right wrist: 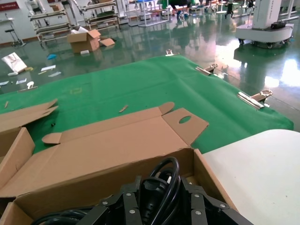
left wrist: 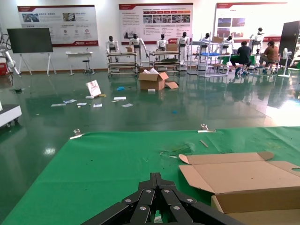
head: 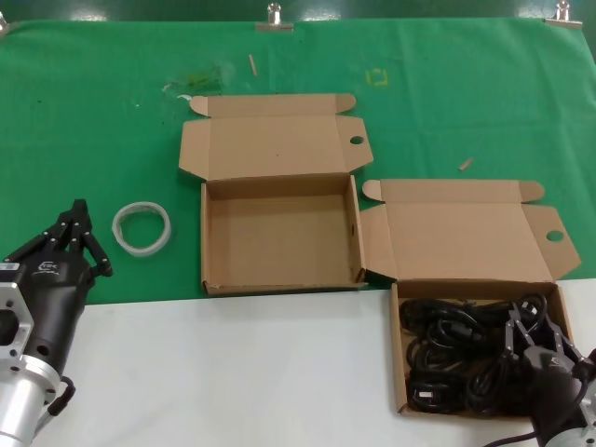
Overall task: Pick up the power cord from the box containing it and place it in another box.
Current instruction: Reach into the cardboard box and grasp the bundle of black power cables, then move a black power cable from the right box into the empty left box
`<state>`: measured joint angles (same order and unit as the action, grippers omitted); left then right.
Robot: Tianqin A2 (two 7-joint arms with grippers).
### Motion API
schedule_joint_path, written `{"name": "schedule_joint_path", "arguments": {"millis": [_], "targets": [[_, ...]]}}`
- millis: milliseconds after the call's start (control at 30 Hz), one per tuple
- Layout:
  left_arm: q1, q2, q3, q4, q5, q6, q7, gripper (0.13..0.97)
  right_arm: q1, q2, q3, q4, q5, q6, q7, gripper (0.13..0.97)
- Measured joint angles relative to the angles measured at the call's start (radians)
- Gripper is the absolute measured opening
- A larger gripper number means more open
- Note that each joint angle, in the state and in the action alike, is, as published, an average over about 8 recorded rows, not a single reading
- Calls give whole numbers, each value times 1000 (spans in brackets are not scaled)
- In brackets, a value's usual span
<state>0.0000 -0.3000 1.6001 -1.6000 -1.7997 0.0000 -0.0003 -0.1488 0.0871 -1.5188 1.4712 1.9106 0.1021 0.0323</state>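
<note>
I see power cord (head: 466,349) bundled inside box containing it (head: 477,244), just right of and nearer than another box (head: 279,191). My right gripper (head: 533,328) sits in cord box, fingers closing around cord loop; right wrist view shows black cable (right wrist: 161,185) between them. My left gripper (head: 78,235) idles well left of another box, fingers pressed together, beside white ring (head: 142,226).

The left gripper (head: 84,237) hovers near the table's front left corner, its black fingers drawn together to a point, while the right gripper (head: 535,326) sits low at the front right corner, its fingers closing around the cord (right wrist: 161,185).
</note>
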Motion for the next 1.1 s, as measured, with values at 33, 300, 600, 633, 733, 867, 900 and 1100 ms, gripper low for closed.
{"name": "schedule_joint_path", "arguments": {"millis": [33, 300, 600, 633, 733, 867, 900, 1100], "targets": [[0, 0, 0, 0, 0, 0, 0, 140, 0, 2, -2, -1, 0, 2, 2, 343], [0, 0, 0, 0, 0, 0, 0, 140, -7, 39, -37, 42, 29, 38, 3, 309], [0, 0, 0, 0, 0, 0, 0, 140, -12, 141, -127, 183, 146, 130, -33, 304], [0, 0, 0, 0, 0, 0, 0, 140, -7, 156, -141, 201, 163, 139, -37, 304], [0, 0, 0, 0, 0, 0, 0, 140, 21, 202, -187, 249, 212, 156, -46, 304], [0, 0, 0, 0, 0, 0, 0, 140, 96, 246, -256, 269, 264, 153, -50, 304], [0, 0, 0, 0, 0, 0, 0, 140, 124, 251, -275, 259, 272, 144, -49, 304], [0, 0, 0, 0, 0, 0, 0, 140, 323, 226, -387, 92, 295, 51, -27, 304]]}}
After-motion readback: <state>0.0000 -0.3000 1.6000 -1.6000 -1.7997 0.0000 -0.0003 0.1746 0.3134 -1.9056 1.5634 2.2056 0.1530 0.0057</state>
